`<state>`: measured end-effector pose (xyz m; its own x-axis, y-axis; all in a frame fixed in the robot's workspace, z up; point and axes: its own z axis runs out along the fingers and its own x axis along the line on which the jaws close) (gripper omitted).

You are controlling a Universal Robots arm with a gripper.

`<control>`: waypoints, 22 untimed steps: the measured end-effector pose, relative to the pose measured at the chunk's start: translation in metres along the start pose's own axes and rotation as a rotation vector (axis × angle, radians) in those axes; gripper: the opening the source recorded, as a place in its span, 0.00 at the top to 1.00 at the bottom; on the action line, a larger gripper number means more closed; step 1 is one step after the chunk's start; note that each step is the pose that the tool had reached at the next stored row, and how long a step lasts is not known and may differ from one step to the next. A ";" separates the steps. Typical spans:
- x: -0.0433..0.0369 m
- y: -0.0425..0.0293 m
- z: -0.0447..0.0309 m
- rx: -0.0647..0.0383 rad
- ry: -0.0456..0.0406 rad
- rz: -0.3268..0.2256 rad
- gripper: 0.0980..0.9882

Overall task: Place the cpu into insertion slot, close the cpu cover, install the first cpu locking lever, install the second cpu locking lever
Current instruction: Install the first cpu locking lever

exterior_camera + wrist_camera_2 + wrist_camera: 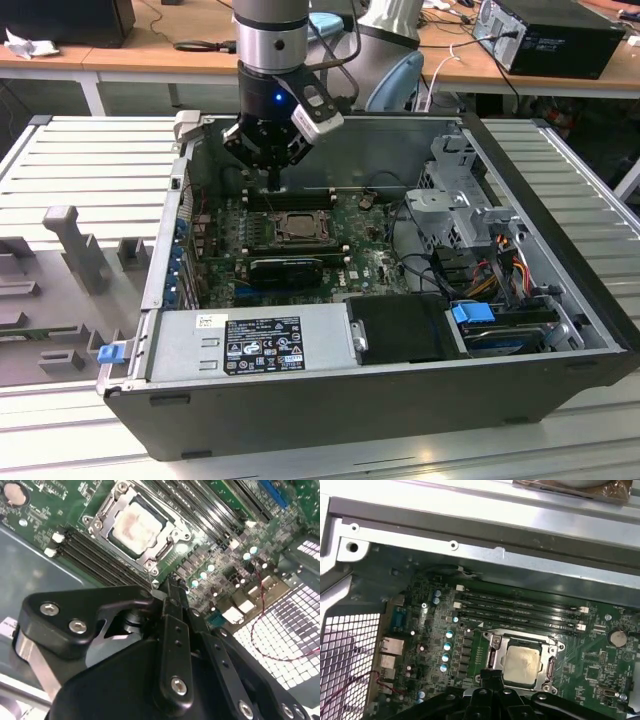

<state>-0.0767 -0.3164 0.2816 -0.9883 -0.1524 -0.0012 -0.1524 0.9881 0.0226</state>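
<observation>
Open computer case [400, 400]; end effector [272, 182] — fingers together, empty — beside insertion slot [159, 555] holding cpu [136, 526], memory slots [95, 560] alongside

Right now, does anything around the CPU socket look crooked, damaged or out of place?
Nothing stands out. The cpu sits square in the window of the cpu cover, which appears to lie flat. The cpu's top looks blotchy, perhaps only glare. The gripper hangs near the cover's corner.
</observation>
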 end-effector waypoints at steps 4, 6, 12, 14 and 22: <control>0.0089 0.0014 0.0042 -0.003 -0.0009 0.018 0.99; 0.0173 0.0028 0.0069 -0.004 -0.0011 0.018 0.99; 0.0285 0.0078 0.0140 -0.014 -0.0026 0.018 0.99; 0.0295 0.0095 0.0155 -0.017 -0.0029 0.018 0.99; 0.0306 0.0245 0.0213 -0.026 -0.0043 0.018 0.99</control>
<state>-0.1107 -0.2964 0.2608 -0.9909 -0.1346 -0.0049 -0.1347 0.9897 0.0489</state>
